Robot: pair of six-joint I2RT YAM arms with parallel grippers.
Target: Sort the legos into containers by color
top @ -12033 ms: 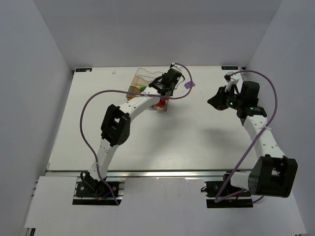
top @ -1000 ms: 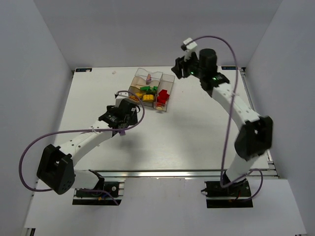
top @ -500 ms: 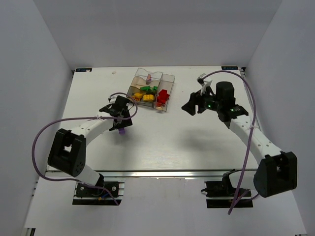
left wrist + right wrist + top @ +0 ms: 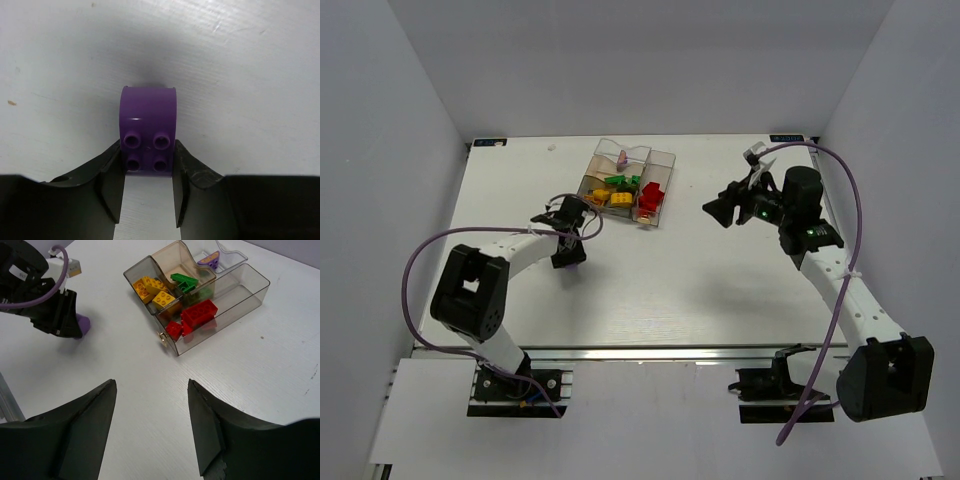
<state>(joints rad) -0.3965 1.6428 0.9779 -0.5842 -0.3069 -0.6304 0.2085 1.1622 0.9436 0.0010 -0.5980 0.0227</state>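
A purple lego (image 4: 147, 120) lies on the white table, studs facing the left wrist camera. My left gripper (image 4: 148, 150) is shut on it, both fingers pressed flat against its sides. From above, this gripper (image 4: 566, 246) sits left of the clear box, the containers (image 4: 663, 156), with the brick (image 4: 569, 266) showing at its tip. The box (image 4: 250, 295) holds yellow legos (image 4: 155, 292), green legos (image 4: 185, 281), red legos (image 4: 199, 314) and one purple lego (image 4: 209, 260) in separate compartments. My right gripper (image 4: 151, 385) hovers open right of the box, with nothing between its fingers.
The left arm's purple cable (image 4: 420, 262) loops over the table's left side. The right arm's cable (image 4: 850, 190) arches near the right wall. Grey walls close in the table on three sides.
My left gripper's fingers have closed in onto the purple lego. The right arm has risen a little and shifted slightly left toward the box.
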